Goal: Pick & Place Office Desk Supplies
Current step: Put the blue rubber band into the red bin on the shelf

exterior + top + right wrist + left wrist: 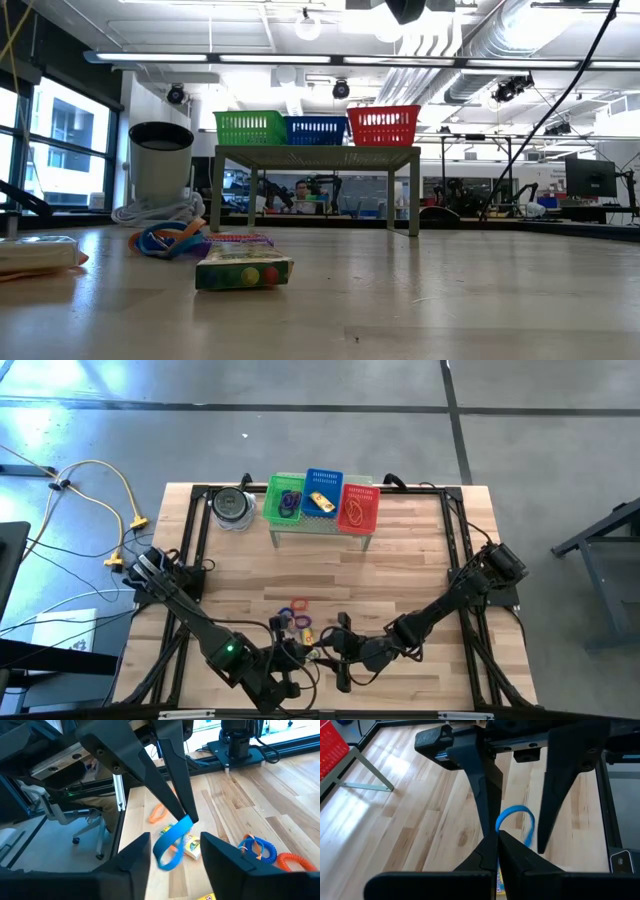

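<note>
My left gripper [186,818] is shut on a blue band loop [171,844], held above the table's near middle. My right gripper [176,862] is open. Its fingers stand on either side of the hanging loop, and a gap shows at each finger. The left wrist view shows the same loop [516,820] between the right gripper's two fingers. A yellow box [189,846], an orange band [157,813] and blue and orange loops [257,848] lie flat on the table below. In the high view both grippers, left [306,653] and right [332,652], meet near the front edge. My left gripper pinches the blue band at its upper end [184,825] between its two fingertips, only at their free ends. The fingers slant downward onto it. The band hangs below them as a slack loop, clear of the table.
At the far middle of the table a small stand carries a green basket [285,500], a blue basket [322,490] and a red basket [358,507]. Left of it stands a round grey tin [232,505]. More loops [297,610] lie just beyond the grippers.
</note>
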